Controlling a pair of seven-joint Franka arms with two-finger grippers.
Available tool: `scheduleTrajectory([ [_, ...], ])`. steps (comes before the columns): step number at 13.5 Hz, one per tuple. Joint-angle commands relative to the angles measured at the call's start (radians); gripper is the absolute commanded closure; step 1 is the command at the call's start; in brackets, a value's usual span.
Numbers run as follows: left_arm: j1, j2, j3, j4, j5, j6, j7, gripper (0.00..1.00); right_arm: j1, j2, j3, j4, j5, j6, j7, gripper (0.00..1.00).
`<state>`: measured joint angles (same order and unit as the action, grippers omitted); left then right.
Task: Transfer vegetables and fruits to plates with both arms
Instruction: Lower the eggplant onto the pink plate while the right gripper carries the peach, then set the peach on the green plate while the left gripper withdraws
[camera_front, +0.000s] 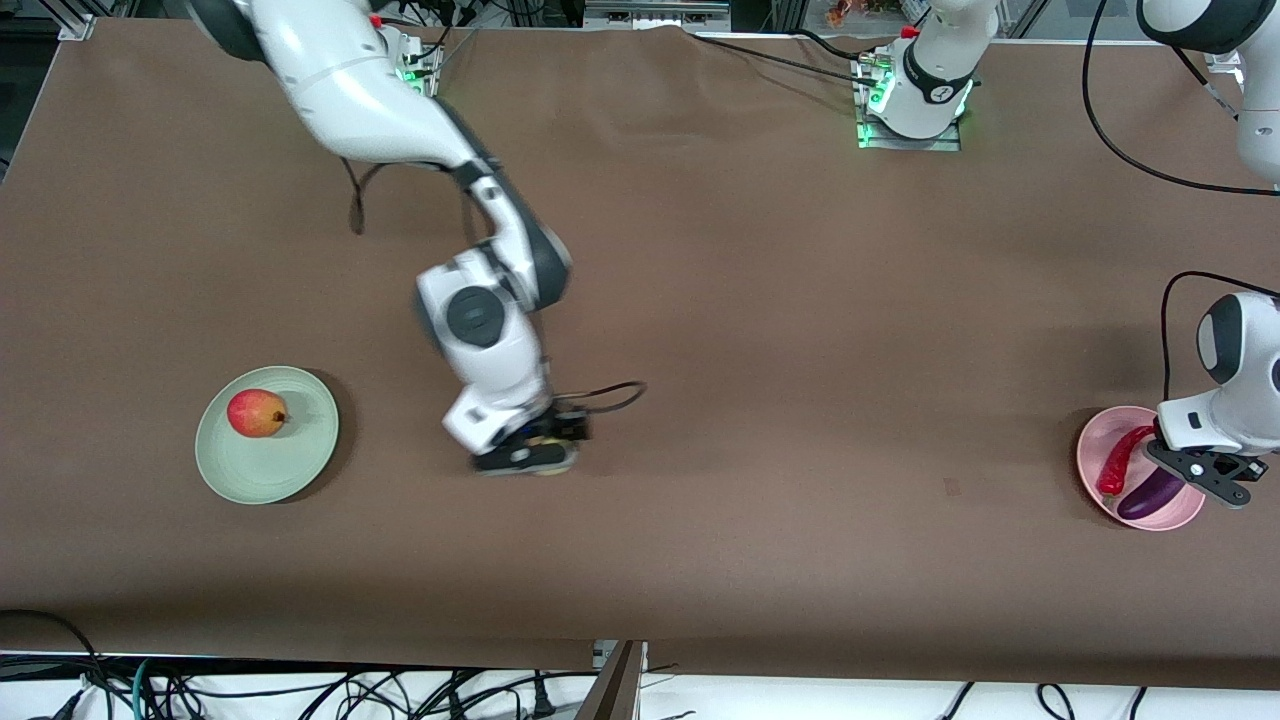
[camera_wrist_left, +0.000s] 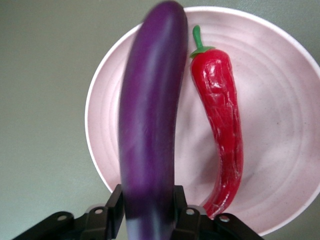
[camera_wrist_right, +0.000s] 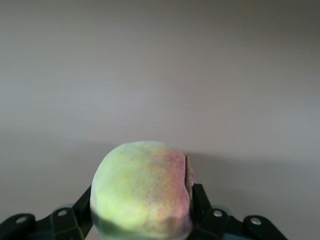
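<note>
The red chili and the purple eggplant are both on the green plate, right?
Not quite. The red chili and the purple eggplant are both over the pink plate, not the green one. The left wrist view shows it: the chili lies on the pink plate, and the eggplant sits between the left gripper jaws above it. The green plate holds only a red-orange fruit.

The table (camera_front: 700, 300) is lit evenly and brightly from above. Soft dark shadows are seen under the right arm (camera_front: 480, 330) and just beside the green plate (camera_front: 266, 434). A shiny streak of glare is seen along the eggplant (camera_wrist_left: 150, 125), which looks blurred between the left gripper's (camera_wrist_left: 149, 216) fingers. The chili (camera_wrist_left: 220, 125) beside it is sharp. The peach (camera_wrist_right: 142, 192) in the right gripper (camera_wrist_right: 142, 220) is lit brightly on top, with a shadow thrown on the cloth next to it.
</note>
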<state>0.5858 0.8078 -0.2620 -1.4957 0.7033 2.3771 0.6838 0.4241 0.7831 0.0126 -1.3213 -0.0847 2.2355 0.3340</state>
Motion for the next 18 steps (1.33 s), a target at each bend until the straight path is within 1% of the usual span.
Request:
scheduleTrajectory([
  [1, 0.003, 0.002, -0.011, 0.031, 0.002, -0.002, 0.023, 0.0, -0.152, -0.082, 0.02, -0.052, 0.007, -0.167, -0.267, 1.0],
  [4, 0.0, -0.025, -0.034, 0.031, -0.014, -0.021, 0.02, 0.0, -0.321, -0.09, 0.018, -0.055, 0.005, -0.25, -0.523, 1.0],
  [5, 0.002, -0.048, -0.057, 0.026, -0.036, -0.057, 0.02, 0.0, -0.364, -0.088, 0.017, -0.067, 0.005, -0.26, -0.571, 1.0],
  [9, -0.006, -0.16, -0.137, 0.032, -0.234, -0.321, 0.005, 0.0, -0.444, -0.067, 0.015, -0.121, -0.006, -0.252, -0.644, 1.0],
  [11, -0.009, -0.222, -0.18, 0.034, -0.29, -0.441, -0.042, 0.0, -0.459, -0.051, 0.015, -0.124, -0.004, -0.248, -0.65, 1.0],
  [12, -0.011, -0.249, -0.207, 0.034, -0.298, -0.499, -0.1, 0.0, -0.458, -0.047, 0.015, -0.124, -0.001, -0.241, -0.648, 1.0],
  [13, -0.011, -0.277, -0.254, 0.035, -0.301, -0.565, -0.178, 0.0, -0.458, -0.036, 0.015, -0.124, 0.003, -0.226, -0.645, 0.94],
  [14, -0.011, -0.303, -0.302, 0.037, -0.301, -0.622, -0.264, 0.0, -0.459, -0.025, 0.015, -0.124, 0.003, -0.22, -0.642, 0.73],
  [15, -0.011, -0.324, -0.342, 0.054, -0.303, -0.672, -0.342, 0.0, -0.464, -0.022, 0.015, -0.121, 0.006, -0.218, -0.639, 0.29],
  [16, -0.011, -0.331, -0.391, 0.089, -0.309, -0.741, -0.41, 0.0, -0.465, -0.025, 0.017, -0.115, 0.008, -0.221, -0.635, 0.0],
  [17, -0.011, -0.331, -0.423, 0.132, -0.312, -0.807, -0.465, 0.0, -0.464, -0.034, 0.02, -0.104, 0.01, -0.232, -0.636, 0.0],
  [18, -0.027, -0.35, -0.428, 0.159, -0.343, -0.844, -0.496, 0.0, -0.461, -0.044, 0.024, -0.075, 0.019, -0.241, -0.641, 0.0],
])
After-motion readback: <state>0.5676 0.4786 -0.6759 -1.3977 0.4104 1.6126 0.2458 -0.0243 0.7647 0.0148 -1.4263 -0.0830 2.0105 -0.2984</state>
